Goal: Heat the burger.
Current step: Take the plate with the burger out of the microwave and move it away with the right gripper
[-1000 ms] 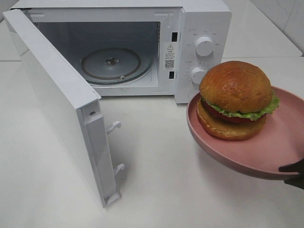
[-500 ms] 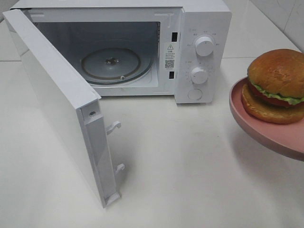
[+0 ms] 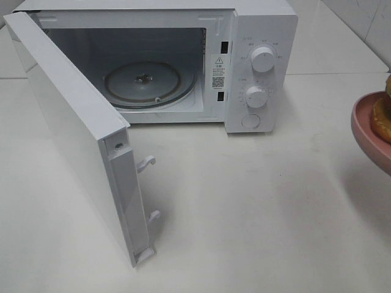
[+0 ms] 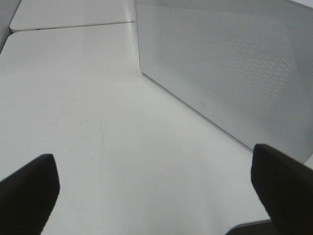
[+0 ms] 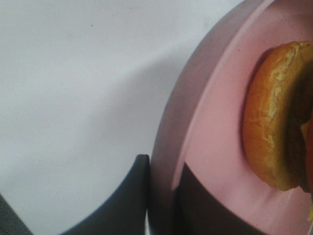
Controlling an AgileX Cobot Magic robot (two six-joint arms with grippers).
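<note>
Exterior view: my right pincer is clamped on the rim of the pink plate at the right edge of the frame, carrying the burger, mostly cropped. My left pincer stands wide apart, holding nothing. The microwave, upper centre, has its door swung open.

1. the right gripper is clamped on the rim of the pink plate, with bare table between it and the microwave.
2. the door stands swung wide; the cavity mouth is unblocked.
3. the left gripper, fingers spread, has the perforated door panel just ahead to one side.
</note>
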